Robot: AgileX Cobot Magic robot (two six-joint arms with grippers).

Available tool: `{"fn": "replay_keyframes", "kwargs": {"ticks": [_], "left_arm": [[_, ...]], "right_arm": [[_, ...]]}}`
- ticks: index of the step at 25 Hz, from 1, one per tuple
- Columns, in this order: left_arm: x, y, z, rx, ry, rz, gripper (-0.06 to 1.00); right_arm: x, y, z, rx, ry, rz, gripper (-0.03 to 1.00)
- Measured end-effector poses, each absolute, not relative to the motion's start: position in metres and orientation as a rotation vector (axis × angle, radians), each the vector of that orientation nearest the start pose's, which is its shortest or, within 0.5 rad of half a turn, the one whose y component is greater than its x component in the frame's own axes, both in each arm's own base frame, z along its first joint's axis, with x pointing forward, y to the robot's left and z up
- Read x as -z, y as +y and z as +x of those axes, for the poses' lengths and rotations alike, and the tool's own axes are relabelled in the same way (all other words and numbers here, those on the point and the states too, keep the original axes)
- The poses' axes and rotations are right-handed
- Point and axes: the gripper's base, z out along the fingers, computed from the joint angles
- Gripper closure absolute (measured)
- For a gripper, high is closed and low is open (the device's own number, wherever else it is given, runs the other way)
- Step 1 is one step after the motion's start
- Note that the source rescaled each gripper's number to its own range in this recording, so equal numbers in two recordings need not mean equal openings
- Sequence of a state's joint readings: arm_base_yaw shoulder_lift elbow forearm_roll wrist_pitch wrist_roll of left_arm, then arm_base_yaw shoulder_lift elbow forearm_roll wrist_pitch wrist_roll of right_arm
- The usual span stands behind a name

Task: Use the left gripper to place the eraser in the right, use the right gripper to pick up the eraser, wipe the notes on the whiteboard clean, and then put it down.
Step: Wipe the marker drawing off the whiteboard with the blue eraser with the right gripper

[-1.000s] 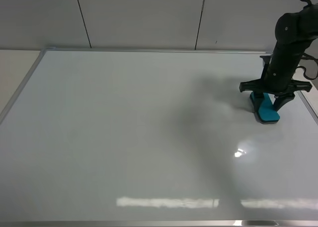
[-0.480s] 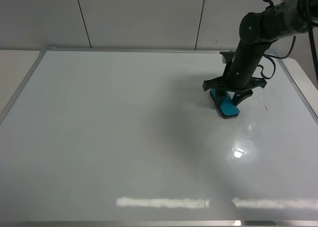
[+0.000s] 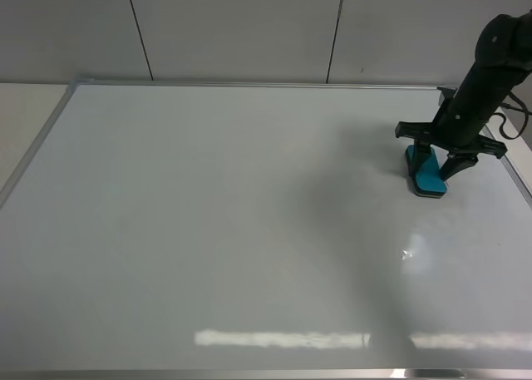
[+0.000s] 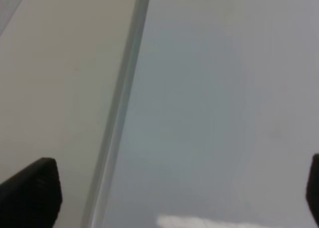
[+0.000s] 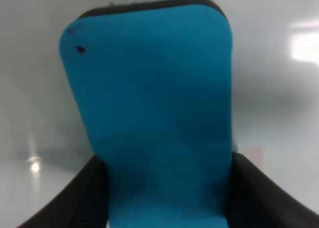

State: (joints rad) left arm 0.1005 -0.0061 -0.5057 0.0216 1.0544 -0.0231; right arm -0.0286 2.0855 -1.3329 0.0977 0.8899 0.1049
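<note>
The whiteboard [image 3: 208, 230] fills the exterior high view. My right gripper [image 3: 435, 162] is near its right edge, shut on the teal-blue eraser [image 3: 427, 175], which is pressed on the board. In the right wrist view the eraser [image 5: 154, 113] sits between the two black fingers [image 5: 87, 195], its dark underside against the board. A faint pink smudge [image 5: 254, 153] lies beside it; no clear red notes show. My left gripper [image 4: 172, 198] shows only in the left wrist view, open and empty over the whiteboard's silver frame [image 4: 119, 113].
A beige table surface [image 4: 50, 88] lies outside the board's left frame. A grey panelled wall [image 3: 233, 31] stands behind the board. The right frame edge [image 3: 517, 179] is close to the right gripper. Lamp glare [image 3: 283, 339] lies near the front edge.
The right gripper slid the eraser left across the board, then back right to near where it began. A small red mark seen half a second ago no longer shows.
</note>
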Motion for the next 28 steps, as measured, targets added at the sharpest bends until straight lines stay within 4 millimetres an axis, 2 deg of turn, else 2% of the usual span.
{"fn": "replay_keyframes", "kwargs": {"ticks": [5, 8, 12, 17, 20, 25, 28], "left_arm": [[-0.279, 0.001, -0.006, -0.075, 2.023, -0.126, -0.05], [-0.279, 0.001, -0.006, -0.075, 2.023, -0.126, -0.05], [-0.279, 0.001, -0.006, -0.075, 2.023, -0.126, -0.05], [-0.279, 0.001, -0.006, -0.075, 2.023, -0.126, -0.05], [-0.279, 0.001, -0.006, -0.075, 2.023, -0.126, -0.05], [-0.279, 0.001, -0.006, -0.075, 2.023, -0.126, -0.05], [-0.279, 0.001, -0.006, -0.075, 2.023, -0.126, -0.05]], "right_arm": [[-0.127, -0.048, 0.376, 0.007, 3.139, 0.358, 0.97], [-0.129, -0.054, 0.374, 0.035, 3.141, 0.356, 0.97], [-0.13, -0.034, 0.376, 0.014, 3.143, 0.288, 0.97], [-0.13, 0.021, 0.386, -0.079, 3.064, 0.136, 0.97], [-0.13, 0.043, 0.39, -0.129, 3.026, 0.096, 0.97], [-0.13, 0.047, 0.398, -0.137, 3.057, 0.087, 0.97], [-0.132, 0.039, 0.403, -0.117, 3.065, 0.099, 0.97]]}}
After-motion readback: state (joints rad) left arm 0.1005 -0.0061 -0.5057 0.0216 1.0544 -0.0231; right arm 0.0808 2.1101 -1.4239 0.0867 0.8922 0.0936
